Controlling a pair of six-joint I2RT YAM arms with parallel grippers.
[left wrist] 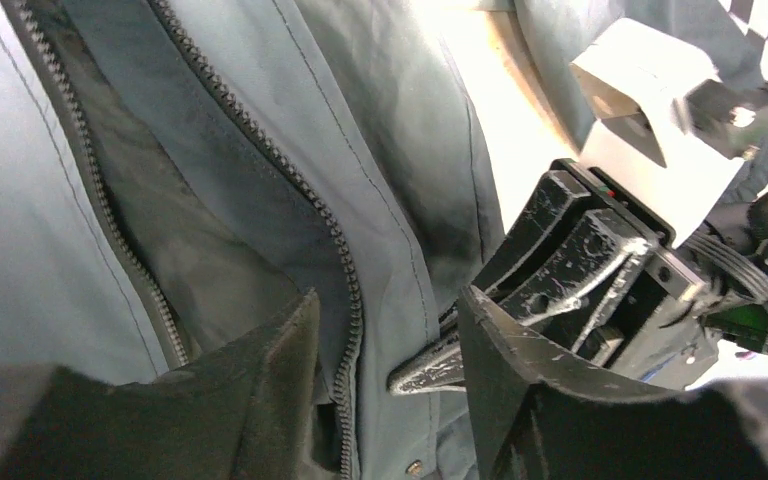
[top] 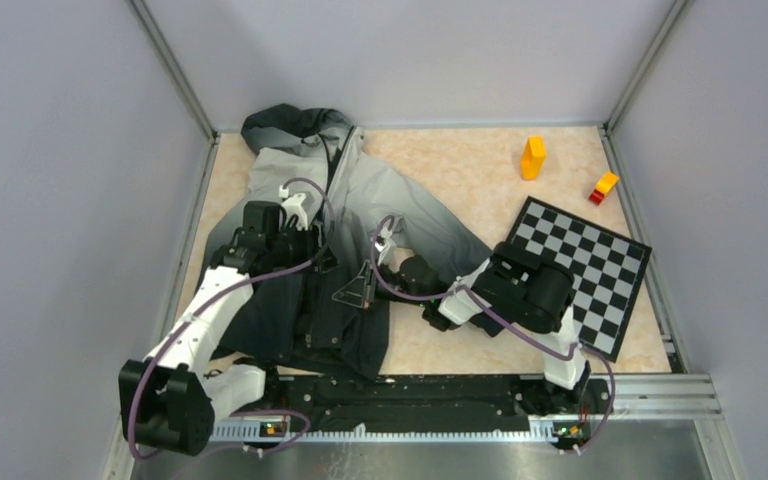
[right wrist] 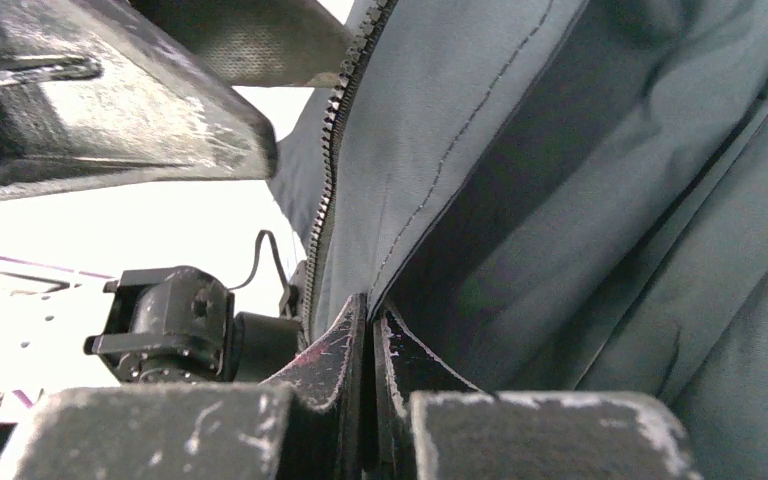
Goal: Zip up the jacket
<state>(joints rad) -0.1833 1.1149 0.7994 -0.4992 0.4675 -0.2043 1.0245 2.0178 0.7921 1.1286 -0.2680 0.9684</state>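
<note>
The grey jacket [top: 365, 190] lies open on the left half of the table, its dark hood at the back and its black hem near the arms. My left gripper [top: 310, 250] is open; in the left wrist view its jaws [left wrist: 388, 300] straddle one row of zipper teeth [left wrist: 345, 300], and the other row [left wrist: 90, 150] runs further left. My right gripper [top: 368, 285] is shut on the jacket's front edge and holds it lifted. In the right wrist view [right wrist: 370, 312] the fabric [right wrist: 560, 200] and its zipper teeth [right wrist: 328, 170] rise from the closed fingers. No slider shows.
A black-and-white checkerboard [top: 580, 270] lies at the right under the right arm. An orange block [top: 532, 157] and a red-and-yellow block [top: 604, 187] stand at the back right. Grey walls enclose the table; a metal rail [top: 640, 392] runs along the front.
</note>
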